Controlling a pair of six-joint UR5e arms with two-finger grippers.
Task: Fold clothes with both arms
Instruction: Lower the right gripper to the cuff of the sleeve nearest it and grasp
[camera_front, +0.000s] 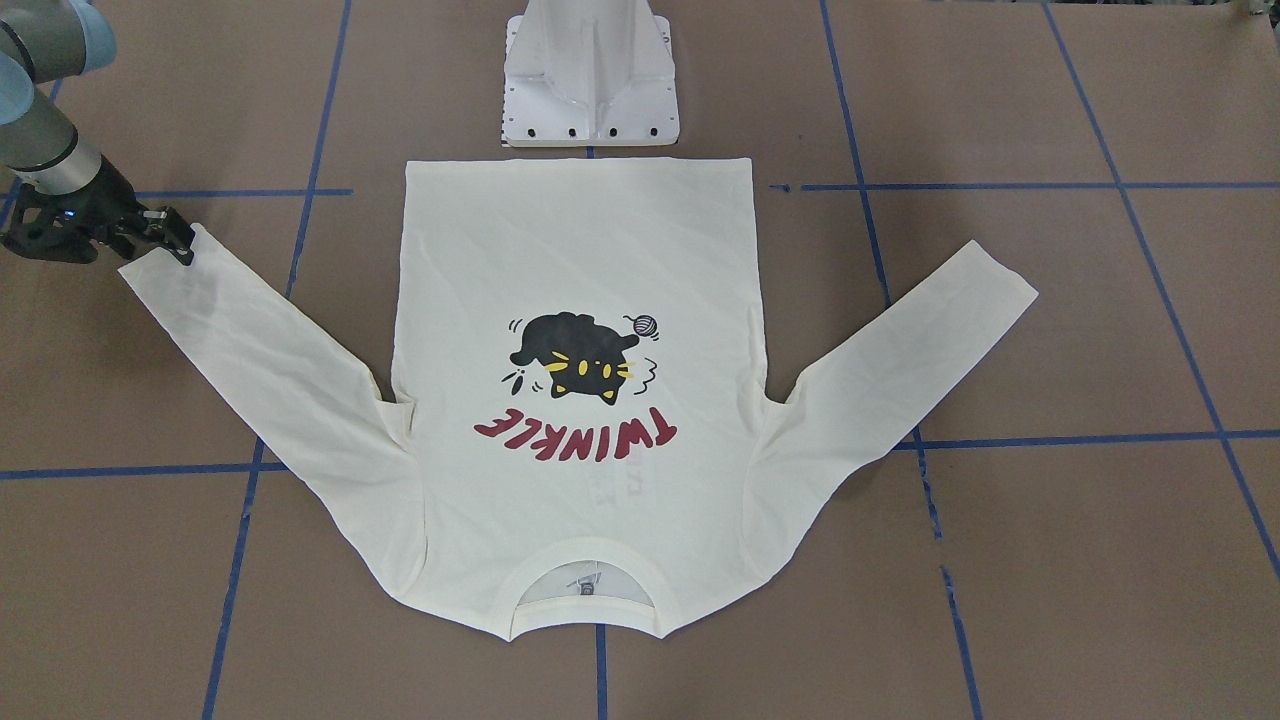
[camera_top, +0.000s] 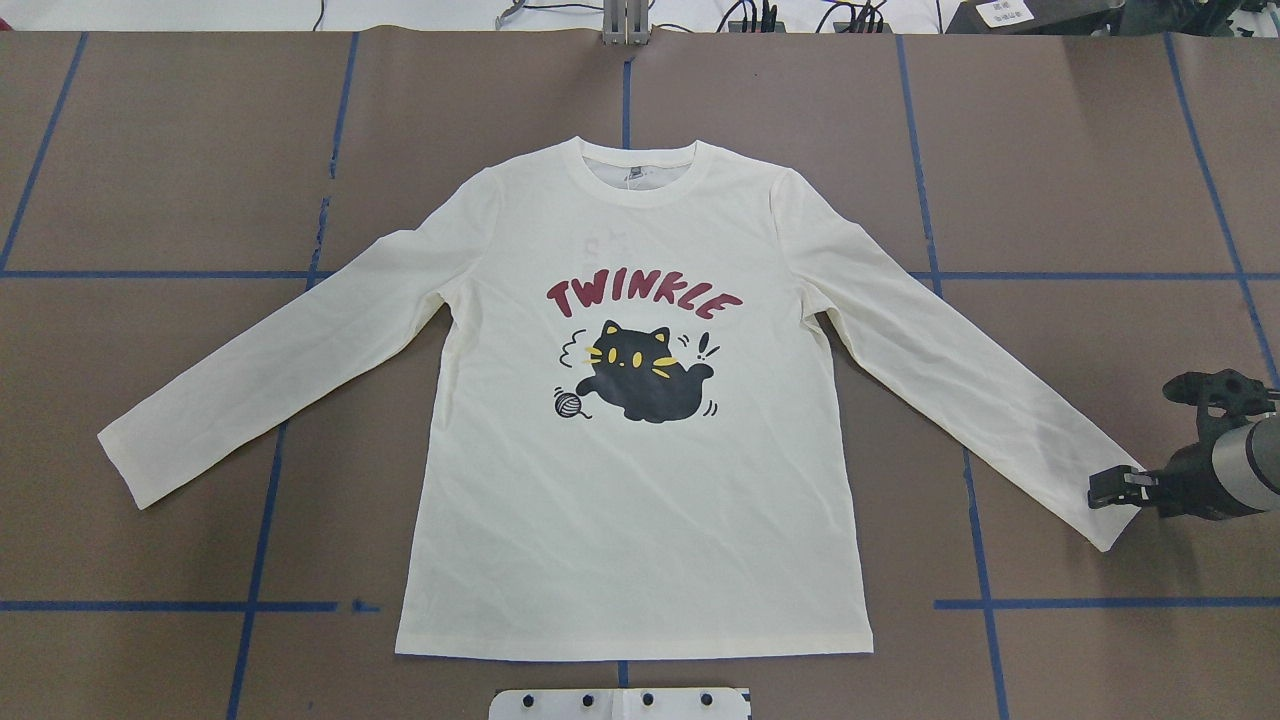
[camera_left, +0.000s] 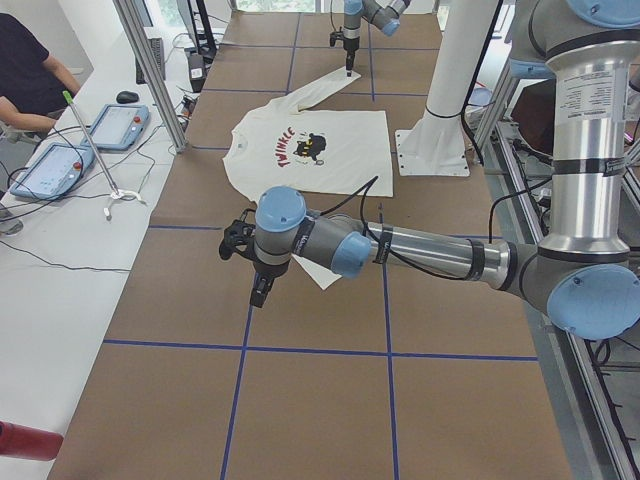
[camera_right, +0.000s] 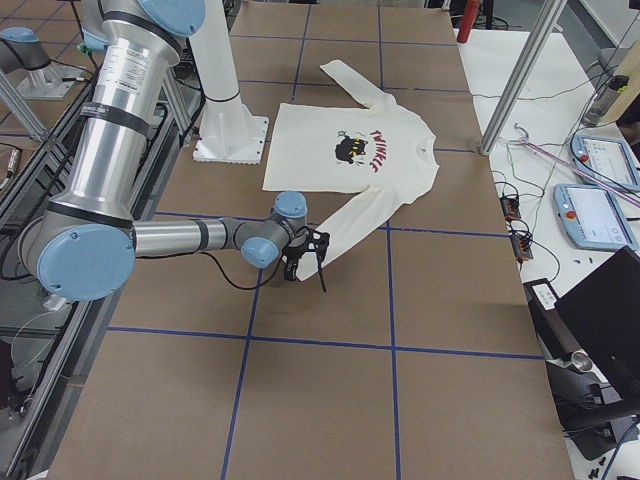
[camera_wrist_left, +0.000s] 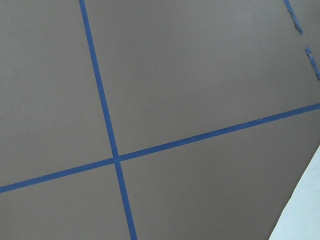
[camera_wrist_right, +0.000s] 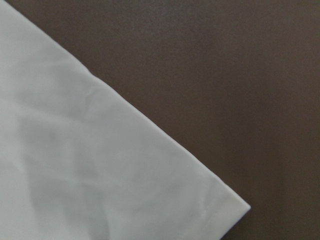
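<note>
The cream long-sleeved T-shirt (camera_top: 640, 500) lies flat on the brown table, cat print and red "TWINKLE" facing up, both sleeves spread out and hem toward the robot base. My right gripper (camera_top: 1105, 492) is low at the cuff (camera_top: 1105, 520) of the sleeve (camera_right: 312, 272) on the robot's right. Its fingers look parted in the exterior right view, with nothing held. The right wrist view shows only that cuff corner (camera_wrist_right: 150, 190) on the table. My left gripper (camera_left: 259, 292) points down just beyond the other cuff (camera_left: 322, 277). It shows only in the exterior left view, so I cannot tell its state.
The white pedestal base (camera_front: 590, 80) stands at the shirt's hem. Blue tape lines (camera_wrist_left: 102, 107) grid the table. A white bench with two tablets (camera_left: 55, 168) and a seated person (camera_left: 25, 70) runs along the far side. A red object (camera_left: 25, 440) lies there too.
</note>
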